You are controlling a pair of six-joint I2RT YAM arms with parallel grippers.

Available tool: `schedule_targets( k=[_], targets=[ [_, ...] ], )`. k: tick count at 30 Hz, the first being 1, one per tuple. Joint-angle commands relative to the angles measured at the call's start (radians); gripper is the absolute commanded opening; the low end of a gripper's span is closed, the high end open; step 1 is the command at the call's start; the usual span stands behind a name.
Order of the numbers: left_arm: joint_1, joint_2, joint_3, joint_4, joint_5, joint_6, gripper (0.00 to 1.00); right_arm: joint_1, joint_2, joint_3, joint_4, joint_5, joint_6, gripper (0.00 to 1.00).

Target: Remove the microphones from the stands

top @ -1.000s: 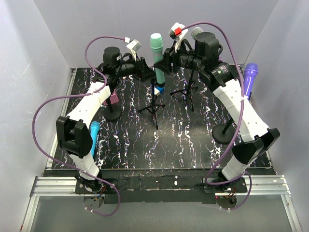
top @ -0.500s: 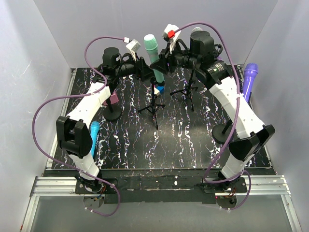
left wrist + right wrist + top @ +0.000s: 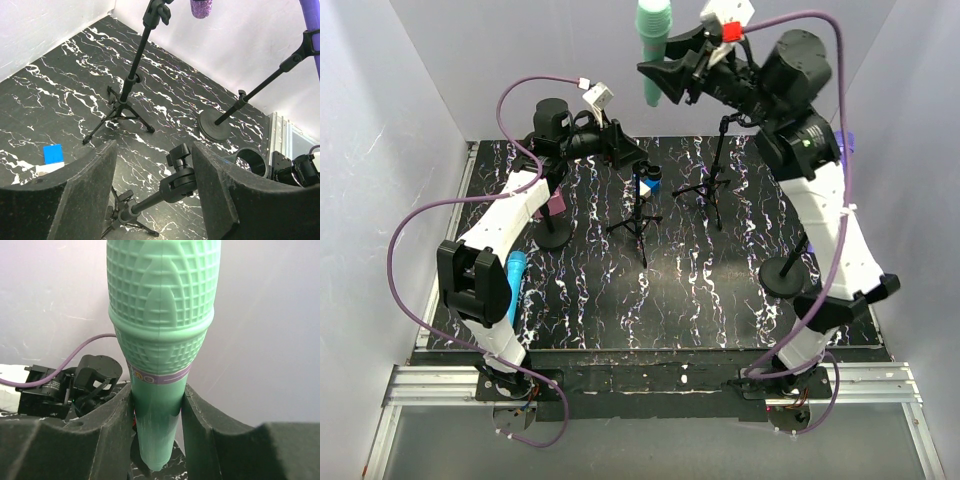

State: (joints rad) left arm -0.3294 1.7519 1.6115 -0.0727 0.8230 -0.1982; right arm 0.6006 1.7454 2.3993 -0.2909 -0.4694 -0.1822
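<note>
My right gripper (image 3: 665,75) is shut on the green microphone (image 3: 651,40) and holds it upright, high above the table near the back wall. In the right wrist view the microphone (image 3: 162,315) fills the gap between my fingers (image 3: 112,425). The black tripod stand (image 3: 642,215) stands below with nothing in its head. My left gripper (image 3: 632,160) is open near that head (image 3: 184,181). The right finger (image 3: 225,190) hides part of it and the left finger stands apart.
A second tripod stand (image 3: 718,175) with a glittery microphone (image 3: 202,6) stands at the back. A purple microphone (image 3: 839,155) sits on a round-base stand (image 3: 788,275) at right. A blue microphone (image 3: 513,280) and another round base (image 3: 553,237) are at left.
My right gripper has lifted the green microphone straight up out of the tripod stand and far above it. My left arm has stayed by the stand's head.
</note>
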Motion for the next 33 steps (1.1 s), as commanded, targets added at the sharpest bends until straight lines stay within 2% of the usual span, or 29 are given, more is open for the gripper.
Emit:
schedule_targets(
  k=[1,4,6,15,18,22,26,30,33],
  targets=[
    [-0.003,-0.011,-0.009,-0.027,-0.024,0.020,0.61,-0.002,-0.134,-0.148,0.090,0.047,0.007,0.01],
    [-0.002,-0.029,0.043,0.024,0.047,0.034,0.64,-0.016,-0.243,-0.351,0.111,0.072,0.035,0.01],
    [0.000,-0.037,0.074,0.022,0.076,0.065,0.65,-0.024,-0.289,-0.419,0.099,0.086,0.067,0.01],
    [0.001,-0.069,0.160,-0.050,0.332,0.121,0.70,-0.045,-0.386,-0.554,0.102,0.084,0.153,0.01],
    [-0.003,-0.091,0.171,-0.067,0.357,0.123,0.71,-0.067,-0.374,-0.558,0.128,0.074,0.231,0.01],
    [-0.028,-0.086,0.231,-0.073,0.390,0.114,0.73,-0.067,-0.360,-0.582,0.199,0.068,0.247,0.01],
    [-0.057,-0.069,0.281,-0.070,0.347,0.123,0.73,-0.067,-0.330,-0.575,0.228,0.046,0.283,0.01],
    [-0.086,-0.036,0.347,-0.065,0.323,0.105,0.68,-0.068,-0.314,-0.588,0.260,0.069,0.317,0.01],
    [-0.102,-0.020,0.367,-0.067,0.300,0.100,0.59,-0.065,-0.305,-0.589,0.282,0.075,0.331,0.01]
  ],
)
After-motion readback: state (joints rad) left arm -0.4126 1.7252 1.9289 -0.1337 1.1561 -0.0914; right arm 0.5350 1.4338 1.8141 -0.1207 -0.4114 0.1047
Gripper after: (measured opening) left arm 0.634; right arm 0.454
